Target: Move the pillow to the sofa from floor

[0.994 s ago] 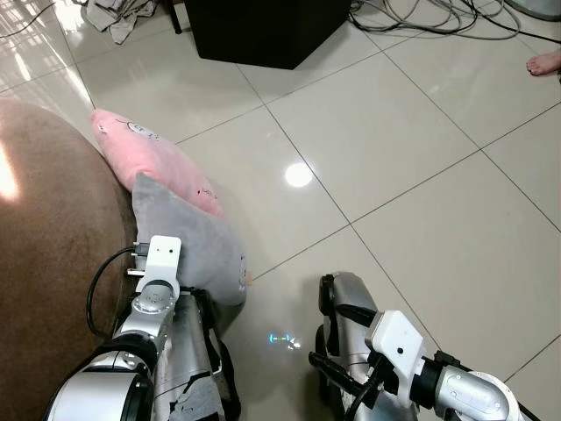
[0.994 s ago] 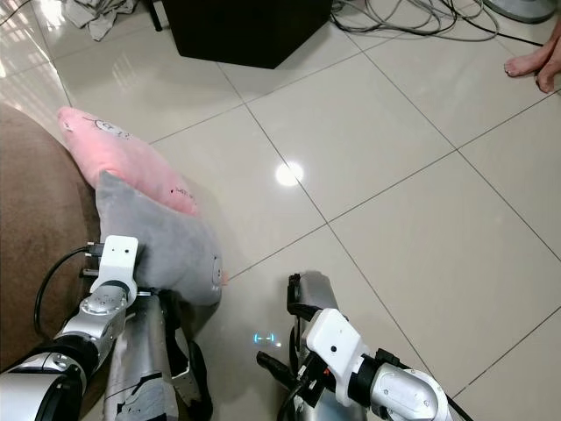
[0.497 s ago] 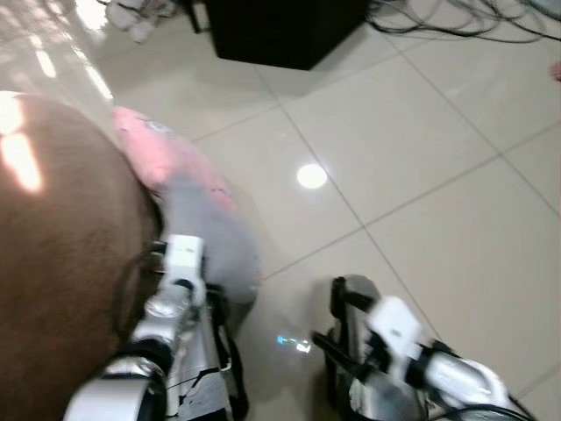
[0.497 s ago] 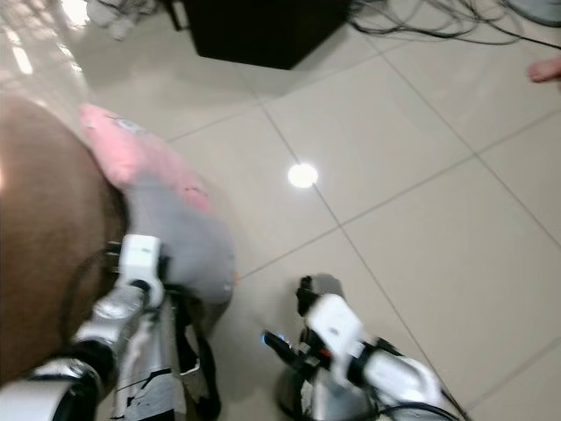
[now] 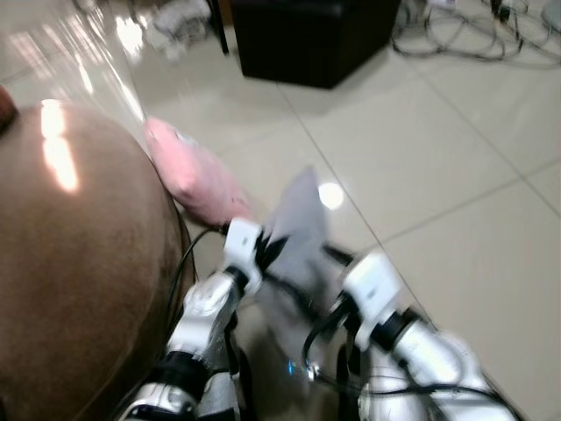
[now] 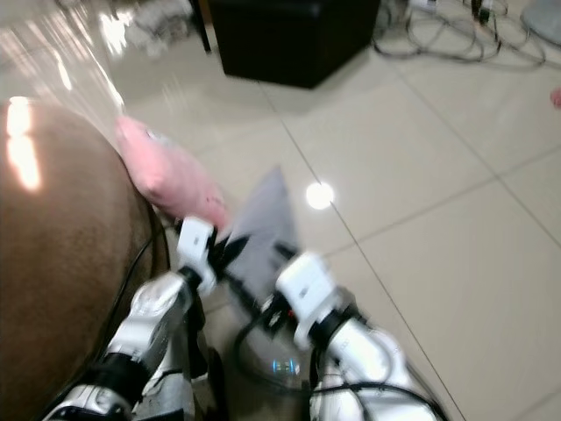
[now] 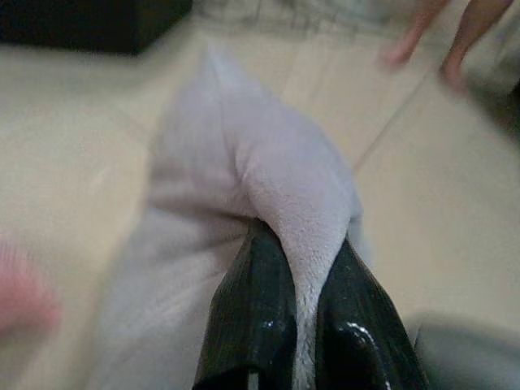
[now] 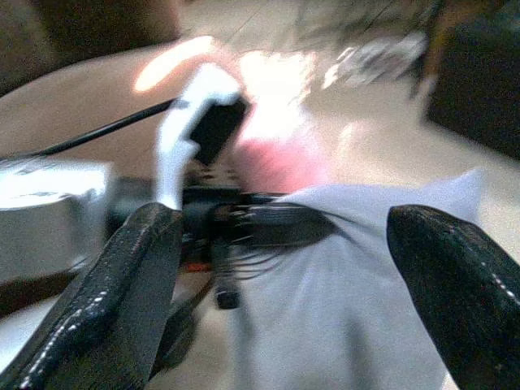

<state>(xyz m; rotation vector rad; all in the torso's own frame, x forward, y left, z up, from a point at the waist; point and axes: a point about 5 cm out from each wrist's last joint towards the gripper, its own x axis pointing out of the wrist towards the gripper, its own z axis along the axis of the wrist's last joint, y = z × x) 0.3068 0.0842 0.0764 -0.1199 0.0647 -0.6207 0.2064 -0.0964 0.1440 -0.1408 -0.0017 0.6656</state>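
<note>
A grey pillow [image 5: 296,219] hangs lifted between my two arms, its corner pointing up. My left gripper [image 7: 302,245] is shut on a fold of the grey pillow [image 7: 236,162], the plush squeezed between both black fingers. My right gripper [image 8: 280,219] is open wide, its fingers [image 8: 138,276] spread in front of the grey pillow [image 8: 357,276] and facing my left wrist. A pink pillow [image 5: 193,171] lies on the floor against the brown sofa [image 5: 79,263], just beyond the grey one. The eye views are blurred.
A black cabinet [image 5: 311,35] stands on the tiled floor ahead, with tangled cables [image 5: 473,35] to its right and crumpled cloth [image 5: 180,17] to its left. A person's bare feet [image 7: 431,41] stand farther off. The sofa's rounded arm fills the left side.
The camera has swung, bringing more of the sofa into view. Both arms have risen and the grey pillow has come up off the floor in my left gripper; the right gripper moved in beside it.
</note>
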